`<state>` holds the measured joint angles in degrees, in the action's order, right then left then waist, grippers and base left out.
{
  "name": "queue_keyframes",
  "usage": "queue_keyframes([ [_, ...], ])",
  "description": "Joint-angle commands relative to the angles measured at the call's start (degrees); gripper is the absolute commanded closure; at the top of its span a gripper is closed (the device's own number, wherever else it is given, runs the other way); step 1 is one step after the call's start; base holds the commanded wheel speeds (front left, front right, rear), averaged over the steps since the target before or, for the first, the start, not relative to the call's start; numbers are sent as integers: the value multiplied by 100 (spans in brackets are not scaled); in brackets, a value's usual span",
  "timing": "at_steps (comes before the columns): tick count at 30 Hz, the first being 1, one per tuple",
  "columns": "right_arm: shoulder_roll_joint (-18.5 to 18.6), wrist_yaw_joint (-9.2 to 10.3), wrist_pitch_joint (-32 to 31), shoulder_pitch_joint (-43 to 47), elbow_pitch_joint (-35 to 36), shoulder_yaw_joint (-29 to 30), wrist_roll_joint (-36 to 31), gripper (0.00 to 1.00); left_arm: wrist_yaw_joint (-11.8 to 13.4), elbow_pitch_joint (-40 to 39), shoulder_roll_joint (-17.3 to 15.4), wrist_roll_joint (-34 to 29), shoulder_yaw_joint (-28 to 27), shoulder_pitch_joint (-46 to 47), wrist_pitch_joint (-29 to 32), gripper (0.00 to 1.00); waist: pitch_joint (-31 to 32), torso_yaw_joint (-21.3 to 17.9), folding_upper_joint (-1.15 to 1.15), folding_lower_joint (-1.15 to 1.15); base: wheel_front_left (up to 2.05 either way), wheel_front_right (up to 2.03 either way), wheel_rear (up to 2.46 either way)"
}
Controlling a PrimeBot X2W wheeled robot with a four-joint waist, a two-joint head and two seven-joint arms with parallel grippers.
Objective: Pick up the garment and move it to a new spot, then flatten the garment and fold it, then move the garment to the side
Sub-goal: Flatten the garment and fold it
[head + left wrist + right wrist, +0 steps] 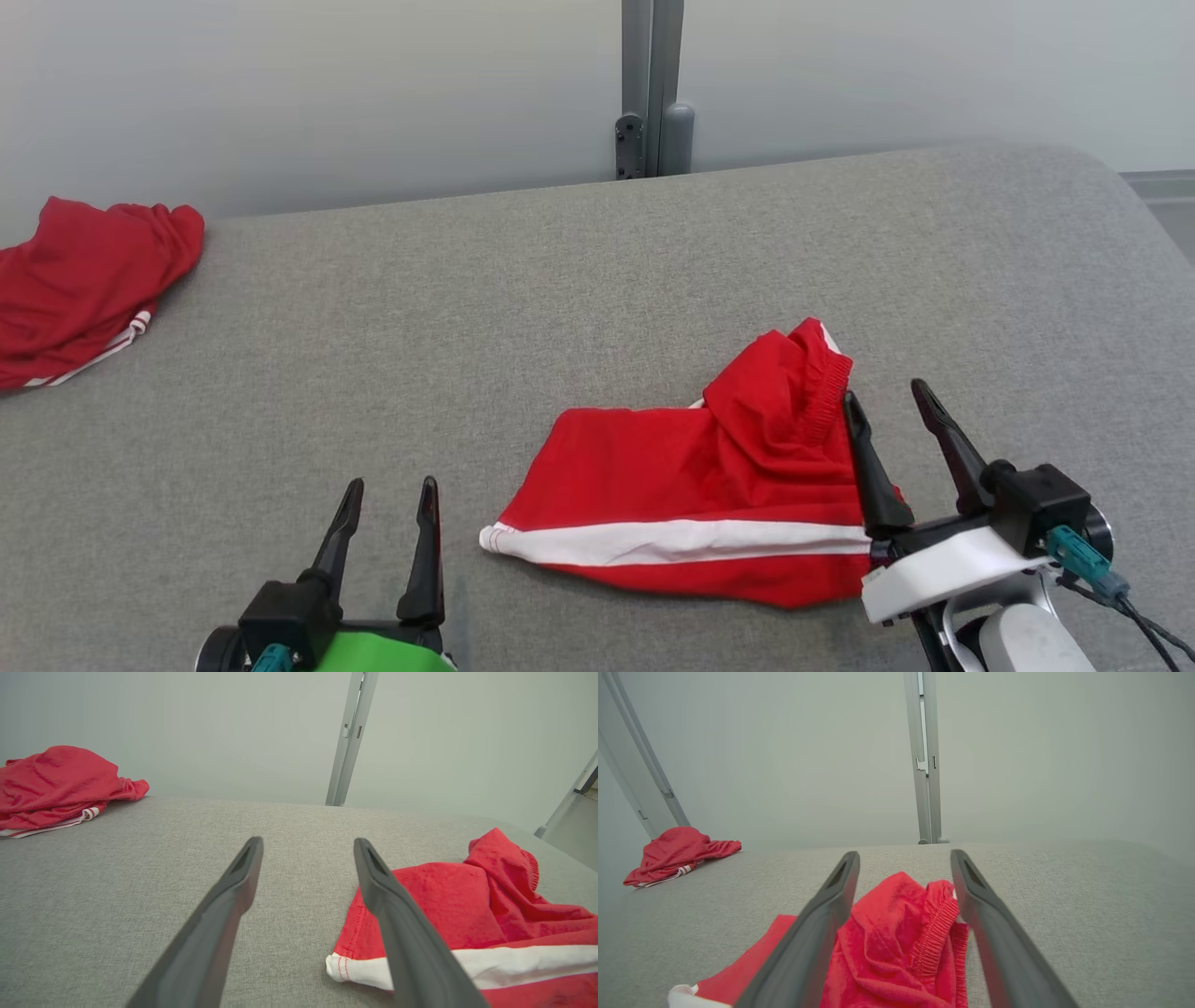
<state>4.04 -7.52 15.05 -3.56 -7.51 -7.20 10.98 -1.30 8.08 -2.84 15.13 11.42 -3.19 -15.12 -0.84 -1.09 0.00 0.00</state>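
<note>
The garment (691, 476) is a pair of red shorts with a white side stripe, lying on the grey padded surface (467, 308) right of centre. Its elastic waistband end is bunched up at the right. My right gripper (884, 392) stands open at that bunched end, one finger beside the waistband. In the right wrist view the bunched garment (896, 933) lies between and below the spread fingers of the right gripper (904, 853). My left gripper (390, 485) is open and holds nothing, left of the garment's hem. In the left wrist view the hem of the garment (467, 905) lies behind the right finger of the left gripper (308, 841).
A second red garment (84, 280) with white trim lies crumpled at the far left edge; it shows again as the second garment (56, 784) and the second garment (677, 854). A grey metal post (653, 84) stands behind the surface against a pale wall. The surface's right corner is rounded.
</note>
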Motion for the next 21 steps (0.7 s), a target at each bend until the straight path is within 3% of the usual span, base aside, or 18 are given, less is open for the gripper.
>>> queue_keyframes([
  [1, -23, 5, 17, 147, 69, 91, -13, 0, 23, -24, -9, 54, -57, -101, -4, 0, 55, -27, 0, 0, 0, 0, 0],
  [21, -111, 5, 19, 224, -9, 445, -43, 0, 40, -183, -9, 21, -206, -265, -5, 0, 82, 2, 0, 0, 0, 0, 0],
])
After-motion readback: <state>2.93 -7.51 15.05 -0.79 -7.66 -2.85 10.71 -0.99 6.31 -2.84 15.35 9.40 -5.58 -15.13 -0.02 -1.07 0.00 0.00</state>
